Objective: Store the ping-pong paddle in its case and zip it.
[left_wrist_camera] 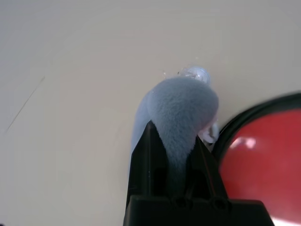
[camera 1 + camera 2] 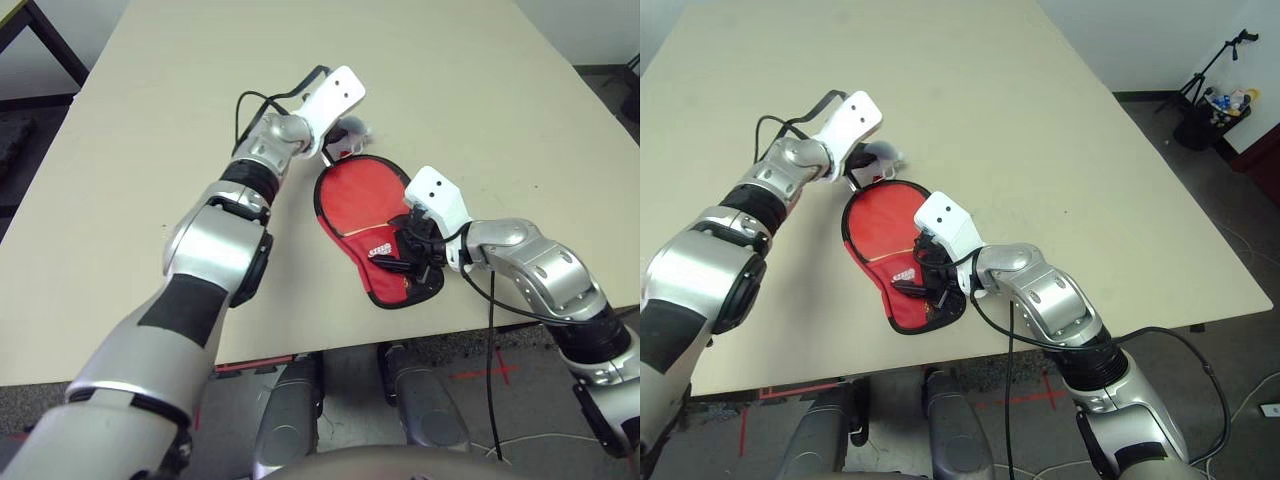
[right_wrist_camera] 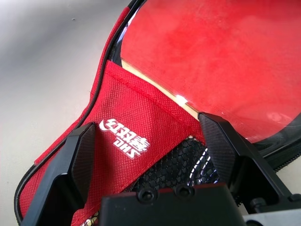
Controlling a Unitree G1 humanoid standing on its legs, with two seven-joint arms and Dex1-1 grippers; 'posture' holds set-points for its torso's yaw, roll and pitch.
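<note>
While its two black fingers (image 1: 149,162) pinch the grey-white pom-pom (image 1: 181,110), the left gripper (image 2: 335,135) sits at the far, round end of the case (image 2: 350,200), just off its black zipper rim (image 1: 244,117). The right gripper (image 3: 148,153) straddles the narrow near end, its fingers (image 3: 84,155) spread wide over the white logo (image 3: 127,136) and mesh pocket (image 3: 174,165), holding nothing. Lying flat near the table's (image 2: 150,120) front edge, the case runs its long axis from the right gripper away toward the left one. Any zipping pull likely follows the rim from the pom-pom, so the left arm seems better placed. From the right wrist, the ping-pong paddle (image 3: 225,61) shows its red face under the clear plastic side; from the head, the case reads plain red.
</note>
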